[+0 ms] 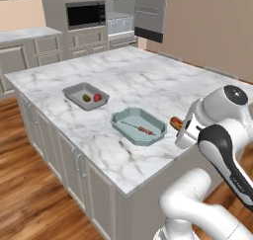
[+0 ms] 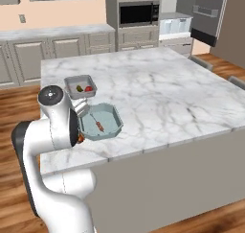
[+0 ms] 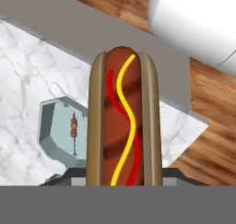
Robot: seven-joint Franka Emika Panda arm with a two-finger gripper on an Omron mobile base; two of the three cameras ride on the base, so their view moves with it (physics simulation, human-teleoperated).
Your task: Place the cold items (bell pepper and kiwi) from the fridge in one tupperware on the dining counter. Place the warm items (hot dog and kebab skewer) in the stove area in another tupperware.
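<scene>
End effector [image 3: 123, 179] holds hot dog [image 3: 123, 121] beside teal tupperware [image 1: 129, 119].

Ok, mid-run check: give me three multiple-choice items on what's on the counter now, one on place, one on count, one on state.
1. Where is the kebab skewer?
A. in the teal tupperware
B. in the grey tupperware
C. bare on the counter

2. How many items lie in the grey tupperware?
A. none
B. two
C. four

3. What is the state of the hot dog?
A. lying in the teal tupperware
B. held by the gripper, not yet in a container
C. lying on the floor

Answers:
1 A, the skewer lies inside the teal container.
2 B, a green and a red item sit there together.
3 B, the hand view shows it upright between the fingers, beside the container.
</scene>
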